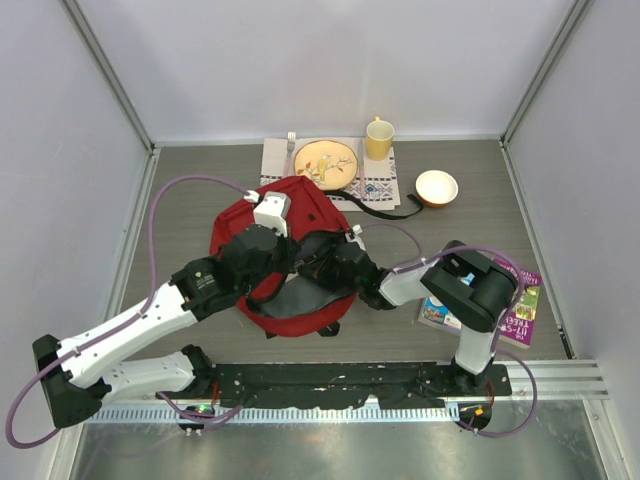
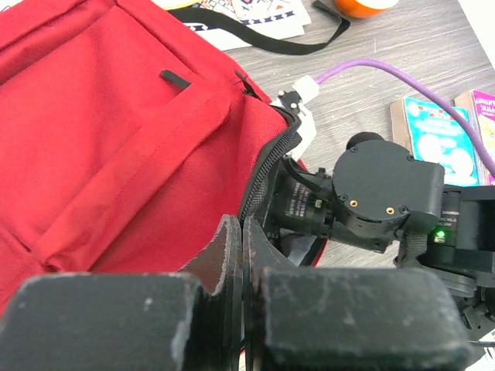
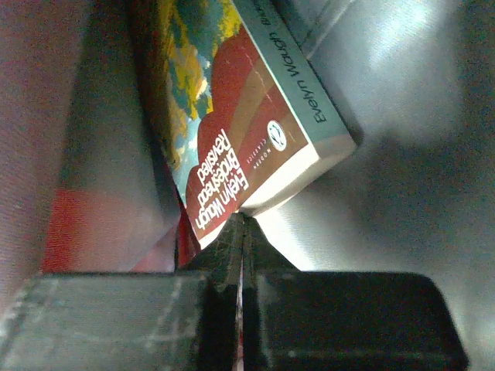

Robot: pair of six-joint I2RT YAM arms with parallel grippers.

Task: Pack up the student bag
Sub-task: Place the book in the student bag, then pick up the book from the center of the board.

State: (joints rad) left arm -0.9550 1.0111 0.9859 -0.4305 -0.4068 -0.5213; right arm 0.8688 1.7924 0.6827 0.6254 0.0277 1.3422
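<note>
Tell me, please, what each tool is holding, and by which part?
The right tool holds nothing: shut inside the student bag, tips by the book. The left tool, shut at the bag's zipper edge, may pinch fabric; cannot tell.

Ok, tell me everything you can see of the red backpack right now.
The red fabric backpack lies flat at mid-table, front pocket up, black zipper undone, grey lining showing at the near opening. Its black strap trails over the patterned placemat. The right end effector, shut, is inside beside a paperback book; the left end effector, shut, sits at the opening's rim.
</note>
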